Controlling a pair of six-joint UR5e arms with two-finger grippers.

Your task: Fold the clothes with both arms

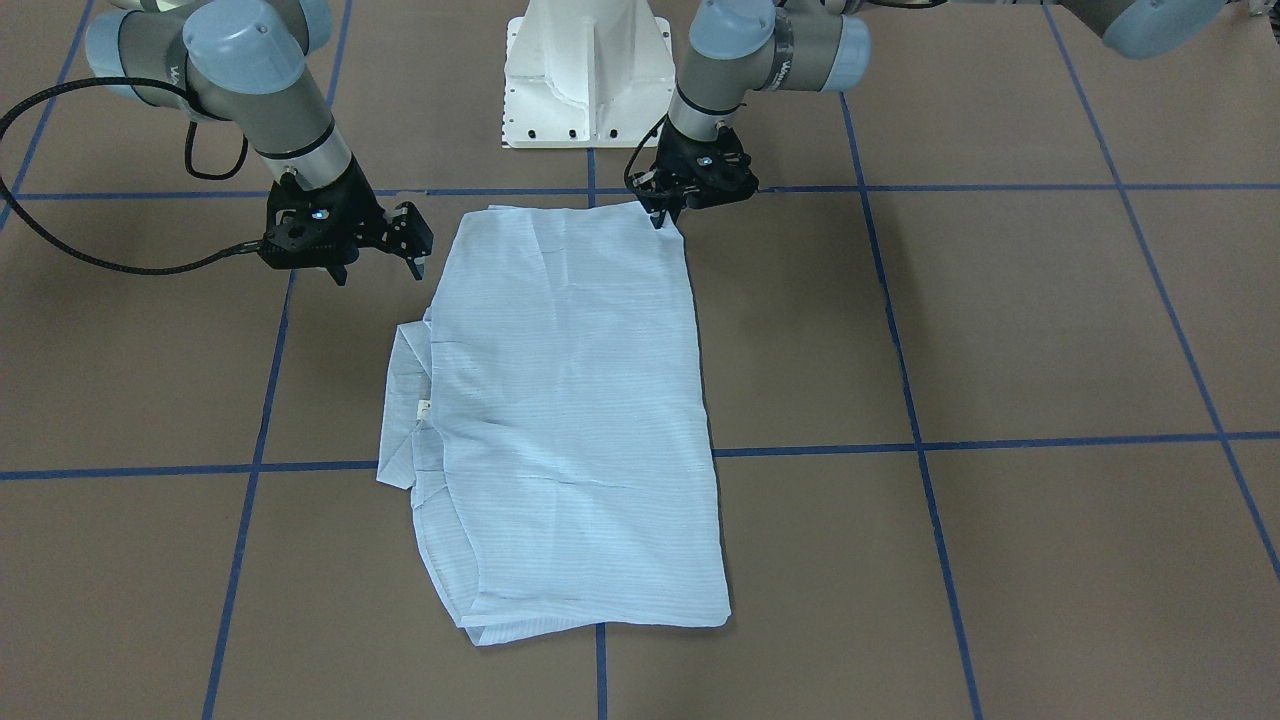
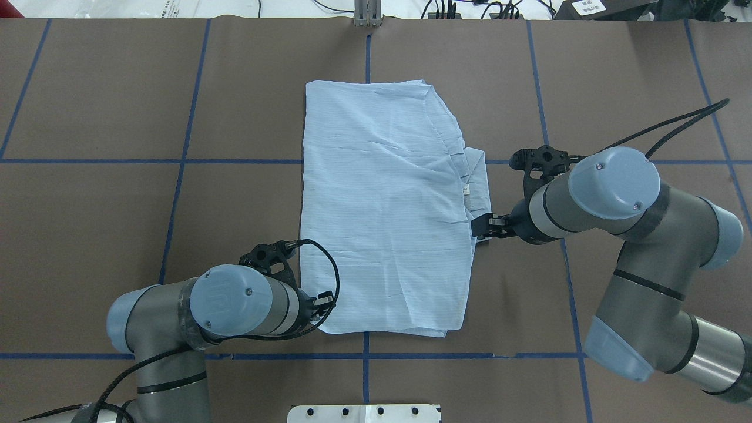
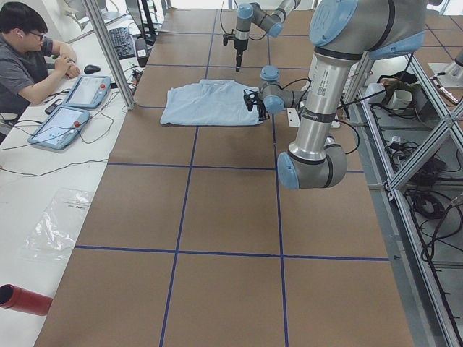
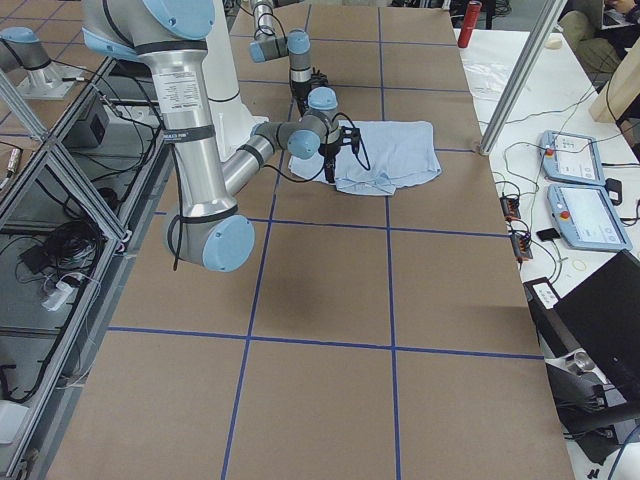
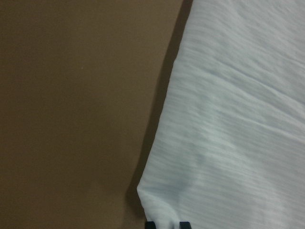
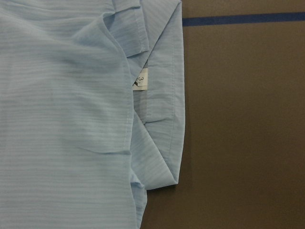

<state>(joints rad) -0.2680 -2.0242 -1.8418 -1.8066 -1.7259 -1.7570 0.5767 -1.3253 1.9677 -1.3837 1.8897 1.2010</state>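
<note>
Shirt lies part-folded, a rough rectangle, on the table before the pedestal; left gripper pinches its pedestal-side corner, right gripper hangs open nearby; further folds judged outstanding.

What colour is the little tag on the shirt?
White with dark print; tag shows best in right wrist view.
</note>
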